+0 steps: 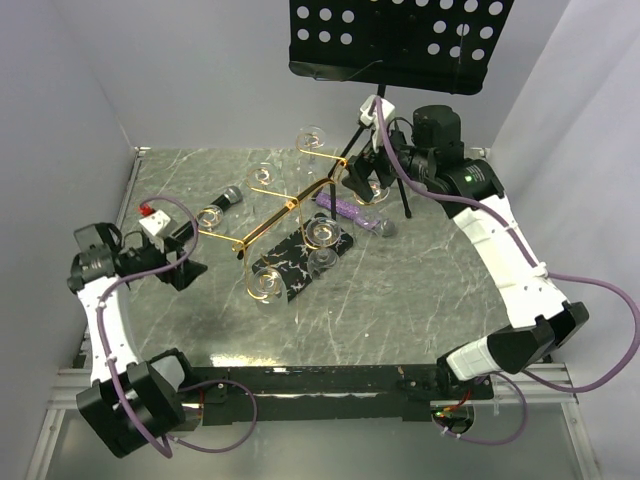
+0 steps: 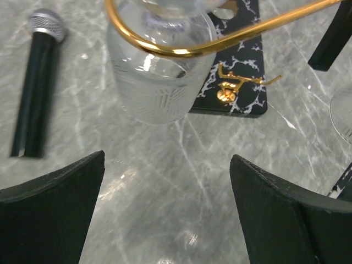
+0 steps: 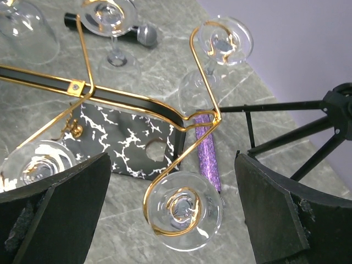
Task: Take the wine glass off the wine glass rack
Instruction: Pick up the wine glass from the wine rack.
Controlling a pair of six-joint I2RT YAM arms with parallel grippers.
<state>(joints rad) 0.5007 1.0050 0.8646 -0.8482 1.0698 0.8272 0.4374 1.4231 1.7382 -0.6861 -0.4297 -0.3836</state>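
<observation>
Both jaws released, empty — wine glass [image 2: 157, 88] on the wine glass rack [image 2: 181, 53] cropped at its foot.

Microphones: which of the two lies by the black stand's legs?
The purple microphone, right of the rack, beside the stand legs. The black microphone with the silver head lies left of the rack.

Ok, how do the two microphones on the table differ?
The black microphone has a plain dark body; the purple microphone is glittery. The black one lies left of the wine glass rack, the purple one right of it, by the music stand legs. Both lie flat, with grey mesh heads.
</observation>
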